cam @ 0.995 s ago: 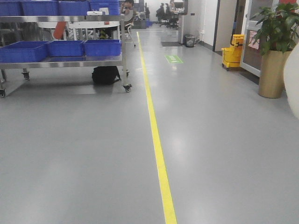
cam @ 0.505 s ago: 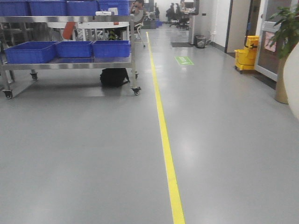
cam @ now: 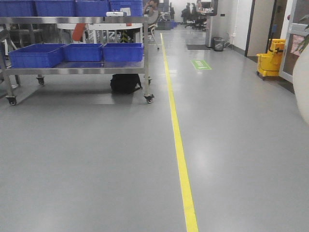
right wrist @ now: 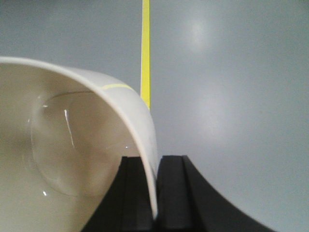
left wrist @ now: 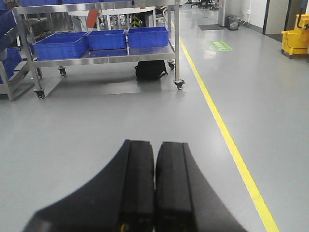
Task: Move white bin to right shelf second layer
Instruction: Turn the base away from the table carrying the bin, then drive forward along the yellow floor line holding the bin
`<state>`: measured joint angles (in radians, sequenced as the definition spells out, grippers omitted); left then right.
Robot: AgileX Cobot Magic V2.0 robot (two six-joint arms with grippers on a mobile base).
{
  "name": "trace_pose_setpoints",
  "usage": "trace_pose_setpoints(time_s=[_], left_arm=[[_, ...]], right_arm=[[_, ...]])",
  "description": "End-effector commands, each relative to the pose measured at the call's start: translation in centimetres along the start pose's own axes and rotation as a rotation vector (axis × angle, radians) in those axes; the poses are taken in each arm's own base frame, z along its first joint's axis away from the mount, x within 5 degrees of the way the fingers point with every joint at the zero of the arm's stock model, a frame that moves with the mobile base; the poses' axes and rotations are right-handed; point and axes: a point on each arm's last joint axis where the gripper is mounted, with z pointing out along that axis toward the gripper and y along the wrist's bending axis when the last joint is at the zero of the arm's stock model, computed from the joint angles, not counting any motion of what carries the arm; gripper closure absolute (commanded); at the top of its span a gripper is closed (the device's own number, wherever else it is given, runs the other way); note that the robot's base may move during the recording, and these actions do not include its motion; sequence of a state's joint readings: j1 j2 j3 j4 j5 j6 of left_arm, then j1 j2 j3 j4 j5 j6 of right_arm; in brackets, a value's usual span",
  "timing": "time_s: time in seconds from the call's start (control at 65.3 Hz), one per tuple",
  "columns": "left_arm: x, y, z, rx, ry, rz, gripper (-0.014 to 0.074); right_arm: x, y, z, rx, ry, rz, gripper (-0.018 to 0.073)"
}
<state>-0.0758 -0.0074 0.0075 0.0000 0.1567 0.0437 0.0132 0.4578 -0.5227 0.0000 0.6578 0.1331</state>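
My right gripper [right wrist: 155, 163] is shut on the wall of the white bin [right wrist: 72, 145], one finger inside the glossy cream tub and one outside. The tub hangs over the grey floor with its mouth toward the camera. Its curved side also shows at the right edge of the front view [cam: 303, 92]. My left gripper [left wrist: 155, 145] is shut and empty, held over the floor. No rack level with white rollers shows in any view.
A wheeled steel cart [cam: 77, 70] with blue crates [cam: 82, 52] stands far left, a black bag [cam: 124, 83] under it. A yellow floor line [cam: 181, 154] runs ahead. A yellow mop bucket [cam: 269, 60] is far right. Another rack with blue crates [left wrist: 7, 48] is at the left.
The whole scene has slid to the right in the front view: the cart sits more toward centre and the potted plant has nearly left the frame. The bin's edge stays at the right.
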Motion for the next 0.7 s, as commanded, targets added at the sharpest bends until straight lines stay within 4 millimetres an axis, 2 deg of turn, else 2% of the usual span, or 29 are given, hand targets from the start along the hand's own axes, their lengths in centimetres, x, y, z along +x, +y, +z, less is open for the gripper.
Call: trace_pose_setpoints(time_s=[0.0, 0.689], left_arm=[[0.38, -0.04, 0.08, 0.002, -0.065, -0.011, 0.0512], [0.38, -0.04, 0.08, 0.002, -0.065, -0.011, 0.0512]], right_arm=[[-1.67, 0.19, -0.55, -0.012, -0.12, 0.006, 0.0483], [-1.67, 0.19, -0.55, -0.012, -0.12, 0.006, 0.0483]])
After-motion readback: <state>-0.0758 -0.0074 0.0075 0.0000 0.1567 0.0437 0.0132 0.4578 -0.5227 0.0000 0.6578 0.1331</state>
